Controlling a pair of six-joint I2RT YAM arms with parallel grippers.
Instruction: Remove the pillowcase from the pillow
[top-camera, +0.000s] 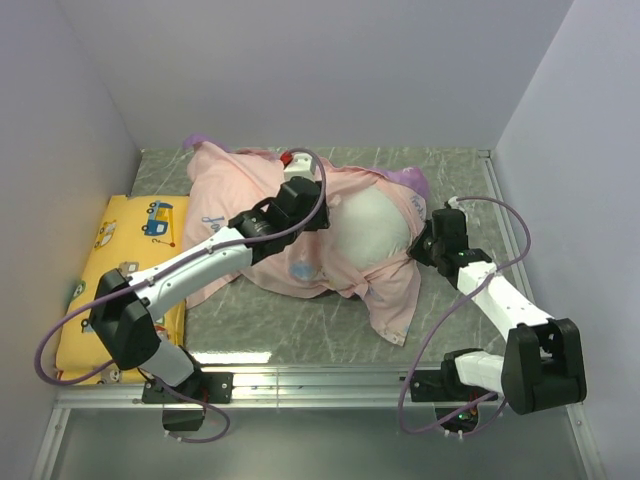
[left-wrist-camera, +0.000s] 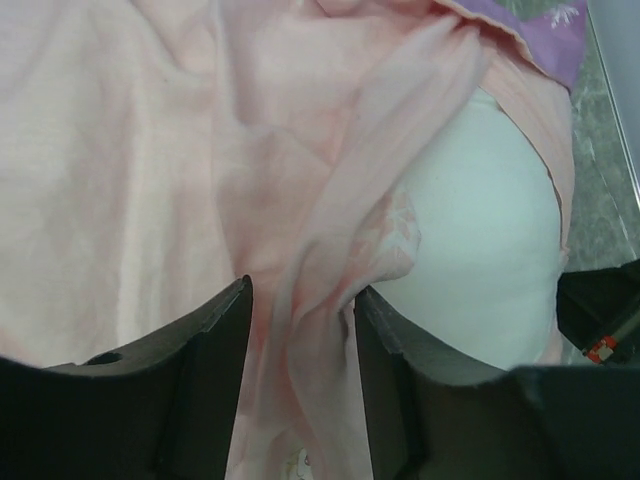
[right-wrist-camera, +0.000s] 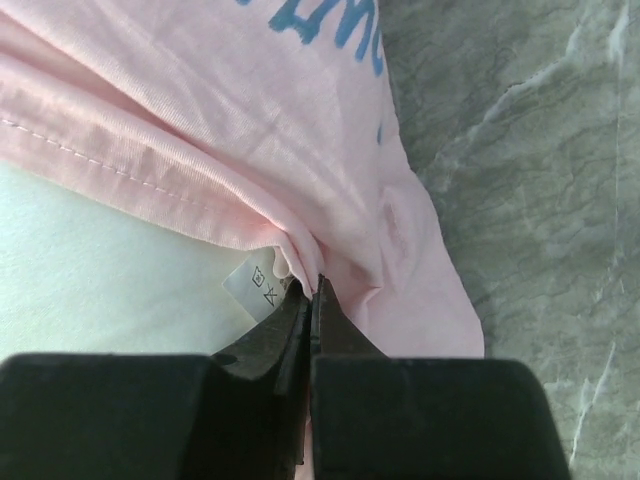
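Note:
The pillowcase (top-camera: 235, 185) lies mostly inside out, pale pink, bunched across the back of the table, with purple showing at its far edges. The white pillow (top-camera: 375, 235) bulges out of its opening at the centre. My left gripper (top-camera: 300, 200) sits over the case just left of the pillow. In the left wrist view its jaws (left-wrist-camera: 300, 290) stand partly open round a thick, loose fold of the pillowcase (left-wrist-camera: 120, 150), beside the pillow (left-wrist-camera: 480, 230). My right gripper (top-camera: 425, 240) is at the pillow's right side, shut (right-wrist-camera: 318, 285) on the hem of the pillowcase (right-wrist-camera: 250, 90), next to the pillow (right-wrist-camera: 100, 270) and its small white label (right-wrist-camera: 252, 285).
A yellow cushion with cartoon vehicles (top-camera: 130, 250) lies along the left wall. The grey marbled table (top-camera: 300, 325) shows in front of the pillow. White walls close in the left, back and right. My right arm (left-wrist-camera: 600, 300) shows at the edge of the left wrist view.

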